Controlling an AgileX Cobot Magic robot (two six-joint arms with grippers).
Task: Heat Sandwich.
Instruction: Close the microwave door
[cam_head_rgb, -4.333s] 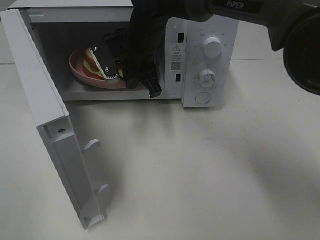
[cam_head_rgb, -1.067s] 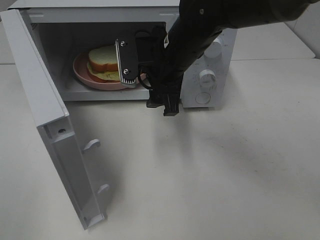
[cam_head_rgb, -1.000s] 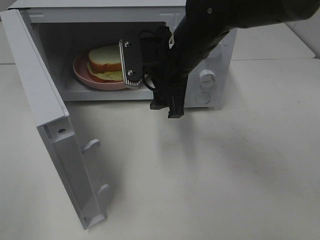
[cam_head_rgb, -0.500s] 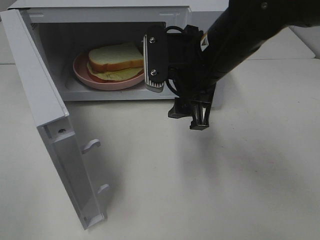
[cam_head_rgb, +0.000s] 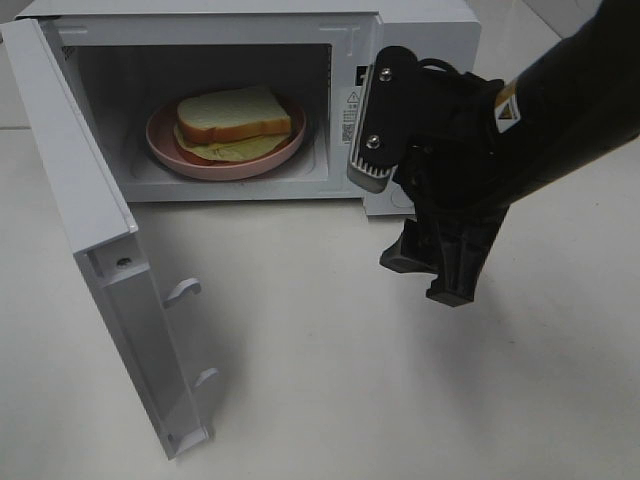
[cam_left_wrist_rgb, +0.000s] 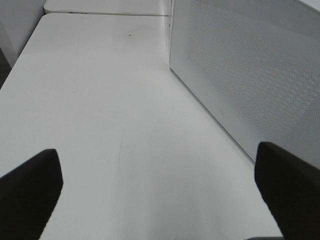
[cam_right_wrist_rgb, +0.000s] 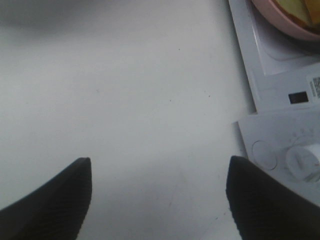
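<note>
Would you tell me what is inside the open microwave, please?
Inside the microwave a sandwich lies on a round pink plate, with yellow-green filling peeking out beneath the top slice. The plate's middle and most of the filling are covered by the bread.

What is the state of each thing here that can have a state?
microwave door: swung wide open.
sandwich: lying on the pink plate, inside the microwave.
pink plate: on the oven floor, carrying the sandwich.
right gripper: open, empty, outside the microwave.
left gripper: open, empty.
</note>
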